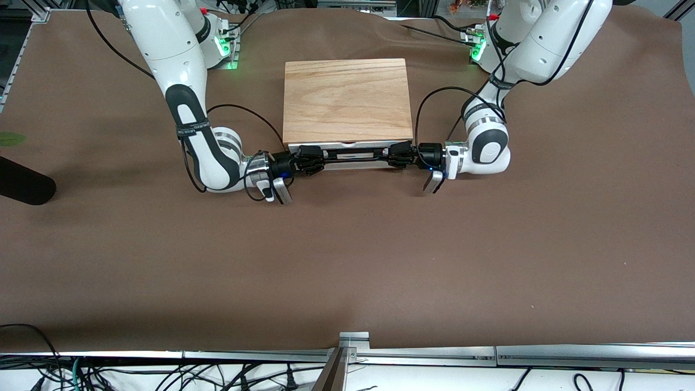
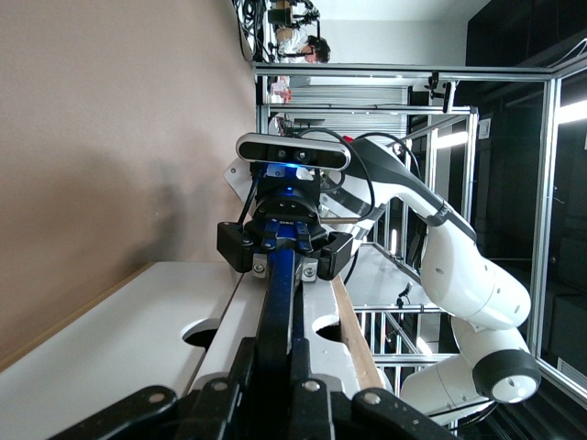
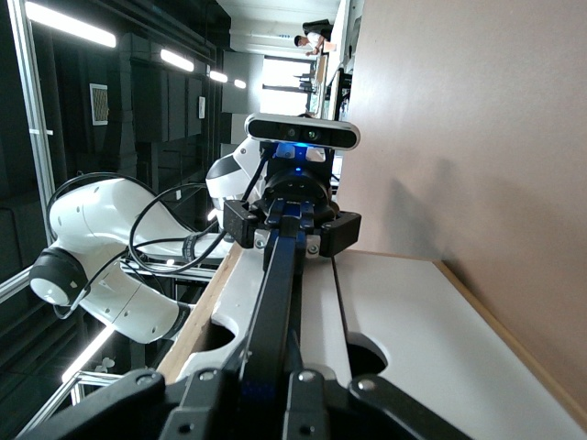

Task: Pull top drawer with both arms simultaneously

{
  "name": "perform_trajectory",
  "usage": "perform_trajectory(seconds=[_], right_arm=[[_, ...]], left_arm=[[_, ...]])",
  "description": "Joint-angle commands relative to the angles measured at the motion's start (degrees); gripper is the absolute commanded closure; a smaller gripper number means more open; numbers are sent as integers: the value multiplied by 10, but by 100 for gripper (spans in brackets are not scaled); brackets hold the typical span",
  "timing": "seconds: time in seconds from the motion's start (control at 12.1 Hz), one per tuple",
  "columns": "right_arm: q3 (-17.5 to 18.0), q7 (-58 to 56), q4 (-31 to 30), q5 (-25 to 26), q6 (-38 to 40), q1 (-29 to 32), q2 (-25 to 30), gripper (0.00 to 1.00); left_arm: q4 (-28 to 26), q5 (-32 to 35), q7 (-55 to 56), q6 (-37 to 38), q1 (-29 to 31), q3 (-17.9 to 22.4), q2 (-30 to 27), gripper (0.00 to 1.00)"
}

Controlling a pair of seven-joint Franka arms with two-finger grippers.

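A small wooden box [image 1: 347, 100] is set mid-table near the arms' bases, and its top drawer [image 1: 347, 148] is seen barely drawn, the white front facing the front camera. The black wire handle [image 1: 355, 154] is clamped at opposite ends by the left gripper [image 1: 395, 156] and right gripper [image 1: 316, 159], both closed narrow on it. The grasp is judged done; an even, matched pull toward the front camera is called for next.

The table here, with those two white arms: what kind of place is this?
Probably a robotics lab. Two arms work a small wooden box on a brown-covered table, loose cables trail along its edge, and aluminium framing surrounds it.
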State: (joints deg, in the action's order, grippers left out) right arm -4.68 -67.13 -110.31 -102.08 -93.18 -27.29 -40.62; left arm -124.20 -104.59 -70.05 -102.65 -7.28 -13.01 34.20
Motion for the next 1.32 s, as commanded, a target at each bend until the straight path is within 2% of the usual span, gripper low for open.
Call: perform_trajectory(seconds=[0.0, 0.5, 0.74, 0.99, 1.24], right_arm=[[-3, 29, 33, -26, -3, 18, 2, 98], [-3, 67, 127, -25, -23, 45, -52, 98], [-3, 100, 158, -23, -34, 59, -61, 98], [-4, 111, 211, -23, -38, 70, -99, 98], [-4, 125, 230, -23, -50, 74, -108, 98]], left_arm=[[8, -11, 20, -40, -2, -2, 14, 100], [48, -9, 89, -48, 0, 10, 35, 100], [72, -4, 136, -48, 0, 20, 49, 100], [104, -4, 149, -49, -1, 25, 69, 100], [128, 3, 163, -49, -4, 34, 80, 100]])
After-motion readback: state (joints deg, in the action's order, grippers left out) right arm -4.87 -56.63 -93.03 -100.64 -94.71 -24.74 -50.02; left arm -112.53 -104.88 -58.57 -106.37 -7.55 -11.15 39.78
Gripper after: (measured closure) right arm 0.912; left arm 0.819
